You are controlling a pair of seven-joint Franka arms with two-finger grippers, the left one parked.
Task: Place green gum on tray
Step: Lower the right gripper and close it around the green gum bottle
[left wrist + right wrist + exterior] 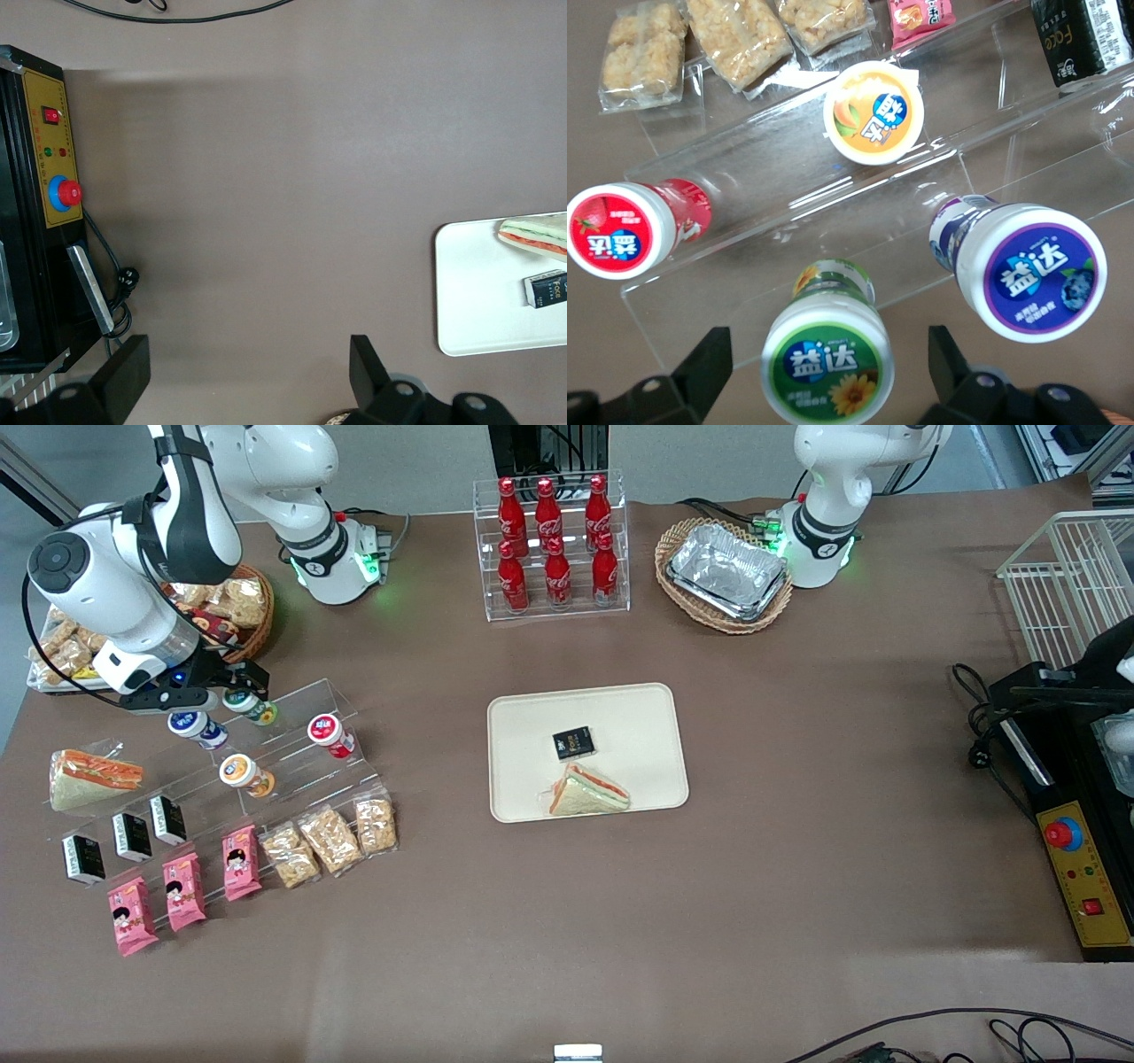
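Note:
The green gum [827, 356], a white bottle with a green sunflower lid, stands on the top step of a clear stepped stand [788, 190]. My right gripper [828, 345] is open and straddles the lid, with one finger on each side and a gap on both. In the front view the gripper [229, 691] hangs just over the green gum [252, 707], toward the working arm's end of the table. The cream tray [532, 735] lies mid-table and holds a black packet [573, 742] and a wrapped sandwich [589, 793]. The tray's rim also shows in the left wrist view [478, 292].
On the stand beside the green gum are a blue-lidded bottle [1032, 273], a red-lidded one [622, 228] and an orange-lidded one [873, 112]. Snack packets [330, 840] lie nearer the camera. A cola bottle rack [554, 545] and foil trays in a basket [726, 571] stand farther back.

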